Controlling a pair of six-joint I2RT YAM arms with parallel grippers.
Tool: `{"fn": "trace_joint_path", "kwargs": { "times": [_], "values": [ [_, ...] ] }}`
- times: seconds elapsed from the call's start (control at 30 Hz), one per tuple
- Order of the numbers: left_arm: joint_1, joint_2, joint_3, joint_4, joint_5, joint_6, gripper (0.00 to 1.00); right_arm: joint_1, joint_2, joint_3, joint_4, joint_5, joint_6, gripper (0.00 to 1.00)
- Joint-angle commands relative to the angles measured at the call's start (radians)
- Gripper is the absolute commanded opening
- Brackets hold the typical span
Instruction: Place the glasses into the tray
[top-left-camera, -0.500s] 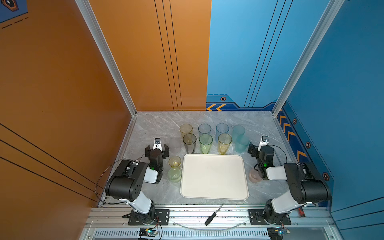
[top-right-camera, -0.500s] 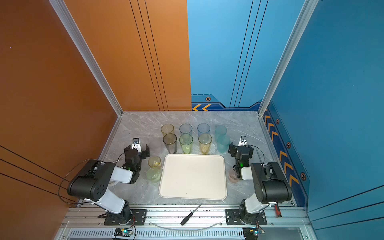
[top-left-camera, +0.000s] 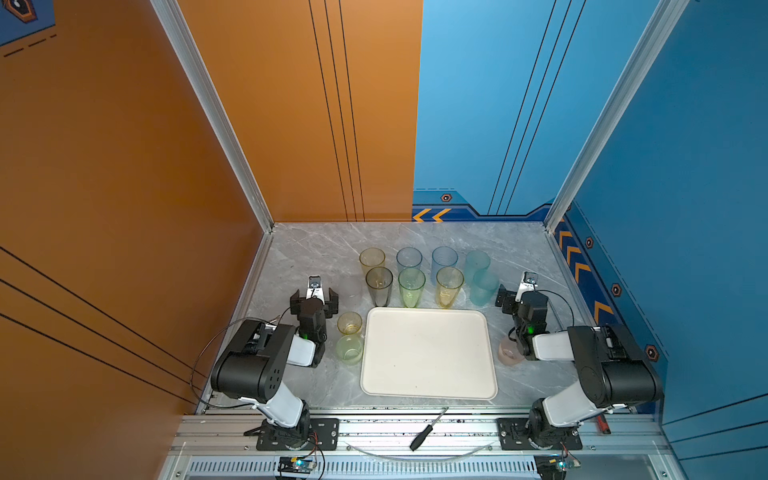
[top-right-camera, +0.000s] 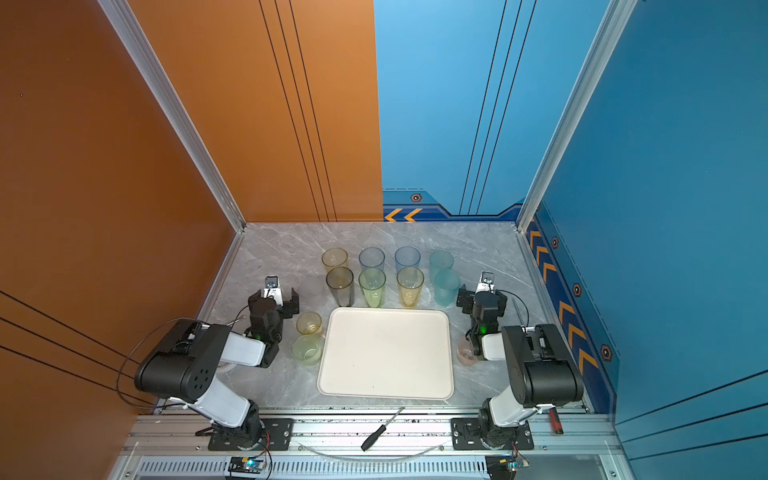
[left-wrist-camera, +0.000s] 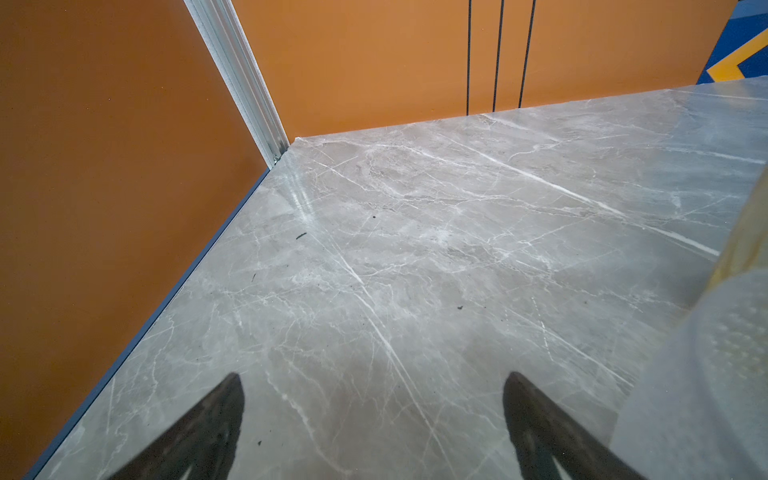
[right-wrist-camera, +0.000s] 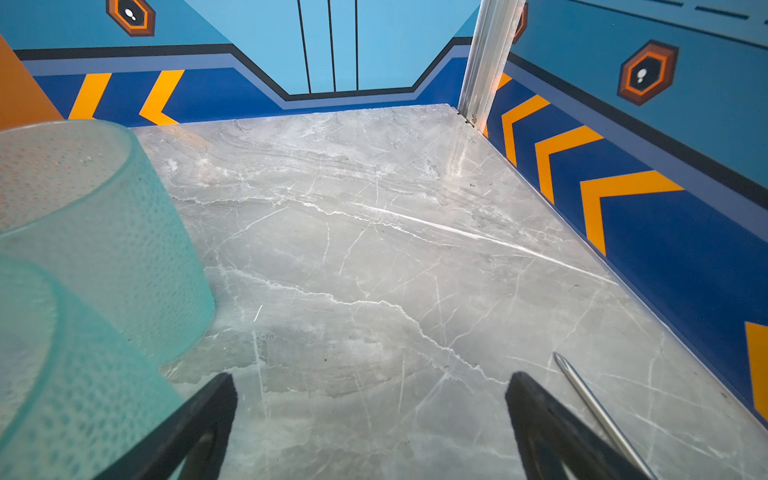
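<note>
Marble tabletop (top-left-camera: 316, 249) | teal glass (top-left-camera: 483, 289) just beside right claw (top-left-camera: 521, 296) | jaws apart

Pink glass (top-left-camera: 508, 354) partly behind right arm (top-left-camera: 549, 347)

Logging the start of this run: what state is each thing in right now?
tray: empty
glasses: standing on the table, none in the tray
left gripper: open, holding nothing
right gripper: open, holding nothing
screwdriver: lying on the front rail
</note>
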Motion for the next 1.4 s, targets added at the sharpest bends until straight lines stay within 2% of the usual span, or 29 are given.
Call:
{"fn": "trace_joint_path", "kwargs": {
  "times": [0.0,0.37,0.5,0.57,0.73,0.77,0.9,1.03,1.13,1.23,1.37],
  "values": [
    [0.009,-0.016,0.018,-0.014,0.020,-0.017,0.98,0.001,-0.013,0.009,0.008,-0.008,0.004,1.00],
    [0.025,-0.020,0.032,-0.051,0.063,-0.023,1.00,0.001,-0.013,0.009,0.008,-0.009,0.003,1.00],
    [0.032,-0.024,0.035,-0.062,0.075,-0.026,0.93,0.001,-0.013,0.008,0.009,-0.010,0.004,0.95],
    [0.032,-0.025,0.034,-0.062,0.077,-0.028,0.91,0.000,-0.025,0.013,-0.011,0.024,0.021,0.94],
    [0.032,-0.063,0.027,-0.073,0.044,-0.037,0.87,-0.022,-0.128,0.027,-0.122,0.044,0.053,0.92],
    [0.031,-0.086,0.023,-0.089,0.037,-0.038,0.83,-0.023,-0.156,0.032,-0.157,0.049,0.056,0.92],
    [-0.019,-0.251,0.011,-0.185,-0.074,-0.008,0.80,-0.028,-0.314,0.073,-0.335,0.066,0.069,0.92],
    [-0.095,-0.487,0.130,-0.574,-0.156,-0.028,0.72,-0.029,-0.487,0.154,-0.582,0.064,0.125,0.91],
    [-0.166,-0.627,0.208,-0.779,-0.186,-0.075,0.69,-0.029,-0.585,0.246,-0.835,0.042,0.176,0.89],
    [-0.221,-0.702,0.291,-0.955,-0.211,-0.105,0.68,-0.029,-0.615,0.382,-1.117,0.006,0.218,0.88],
    [-0.230,-0.700,0.424,-1.202,-0.195,-0.132,0.62,-0.028,-0.573,0.563,-1.477,-0.080,0.249,0.85]
  ]
}}
